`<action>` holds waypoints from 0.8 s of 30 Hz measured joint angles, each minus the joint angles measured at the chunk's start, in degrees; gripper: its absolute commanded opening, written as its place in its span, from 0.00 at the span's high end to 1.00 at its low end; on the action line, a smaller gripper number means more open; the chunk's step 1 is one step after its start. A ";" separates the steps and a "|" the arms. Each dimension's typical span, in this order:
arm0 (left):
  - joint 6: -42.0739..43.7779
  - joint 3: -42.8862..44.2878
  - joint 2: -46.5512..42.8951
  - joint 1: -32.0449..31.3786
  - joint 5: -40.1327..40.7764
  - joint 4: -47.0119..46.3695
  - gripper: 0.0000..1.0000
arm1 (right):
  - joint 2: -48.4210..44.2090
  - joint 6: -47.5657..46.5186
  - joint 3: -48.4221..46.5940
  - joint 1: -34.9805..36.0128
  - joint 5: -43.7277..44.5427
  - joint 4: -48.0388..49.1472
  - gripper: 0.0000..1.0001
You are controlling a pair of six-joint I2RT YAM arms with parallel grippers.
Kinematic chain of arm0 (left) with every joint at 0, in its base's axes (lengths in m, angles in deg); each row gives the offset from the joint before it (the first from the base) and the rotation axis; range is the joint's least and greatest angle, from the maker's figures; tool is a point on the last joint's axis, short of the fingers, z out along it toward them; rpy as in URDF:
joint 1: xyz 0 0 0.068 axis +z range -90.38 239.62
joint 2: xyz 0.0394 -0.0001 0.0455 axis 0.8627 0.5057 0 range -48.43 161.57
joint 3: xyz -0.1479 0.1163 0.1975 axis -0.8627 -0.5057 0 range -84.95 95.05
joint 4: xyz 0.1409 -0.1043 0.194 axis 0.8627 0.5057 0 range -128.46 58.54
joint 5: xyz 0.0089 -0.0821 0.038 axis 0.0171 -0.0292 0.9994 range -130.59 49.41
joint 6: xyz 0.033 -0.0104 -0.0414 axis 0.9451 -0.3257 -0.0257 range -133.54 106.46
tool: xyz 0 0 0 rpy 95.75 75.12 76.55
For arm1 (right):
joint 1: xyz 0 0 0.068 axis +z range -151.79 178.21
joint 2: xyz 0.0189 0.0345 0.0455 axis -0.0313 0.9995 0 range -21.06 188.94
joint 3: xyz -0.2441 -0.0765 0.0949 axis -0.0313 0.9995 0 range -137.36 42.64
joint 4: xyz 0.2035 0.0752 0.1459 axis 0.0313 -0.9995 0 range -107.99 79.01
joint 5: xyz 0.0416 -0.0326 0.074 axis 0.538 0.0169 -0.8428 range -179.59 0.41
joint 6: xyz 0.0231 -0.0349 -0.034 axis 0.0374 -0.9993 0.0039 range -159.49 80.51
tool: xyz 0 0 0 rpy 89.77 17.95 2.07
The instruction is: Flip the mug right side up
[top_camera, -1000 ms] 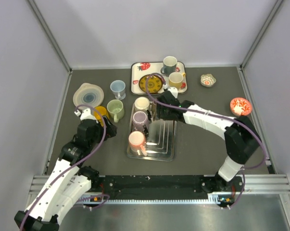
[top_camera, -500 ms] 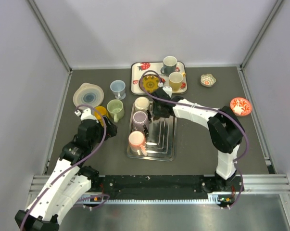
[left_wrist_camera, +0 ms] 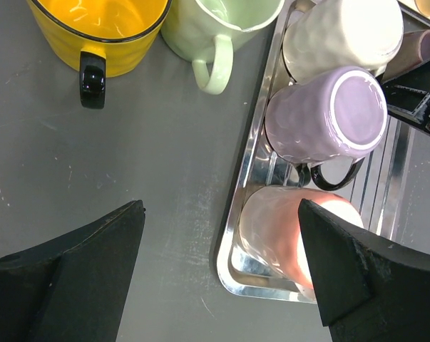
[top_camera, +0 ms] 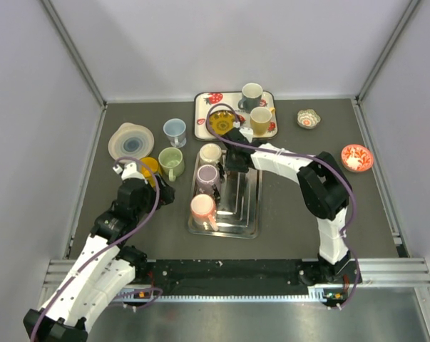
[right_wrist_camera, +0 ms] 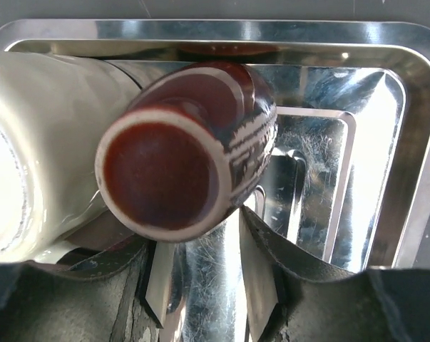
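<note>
While left hand gapes wide, right hand flanks brown mug, grip unclear

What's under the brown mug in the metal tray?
The metal tray shows around the brown mug, which has a cream mug beside it. The brown mug's base faces the camera, so its mouth, its inside and the spot beneath it are covered.

One dark brown glazed ceramic mug has white bands (brown-white geometric pattern); shiny silver metal tray; cream ceramic mug; lilac ceramic mug.
</note>
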 measured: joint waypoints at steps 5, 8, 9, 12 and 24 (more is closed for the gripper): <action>-0.17 -0.28 0.00 0.00 -0.42 -0.15 0.07 | 0.92 0.31 -0.81 -0.07 -0.17 0.04 0.67; -0.31 -0.37 -0.04 0.00 -0.57 -0.26 0.07 | 0.92 0.48 -1.05 -0.26 -0.17 -0.02 0.71; -0.39 -0.44 -0.04 0.00 -0.59 -0.33 0.07 | 0.92 0.48 -1.07 -0.35 -0.17 0.00 0.73; -0.66 -0.59 -0.04 0.00 -0.85 -0.44 0.07 | 0.92 0.42 -1.07 -0.46 -0.24 -0.04 0.72; -1.09 -0.92 0.39 0.00 -1.88 -1.27 0.08 | 0.92 -0.98 -1.07 -0.42 -0.09 -0.48 1.00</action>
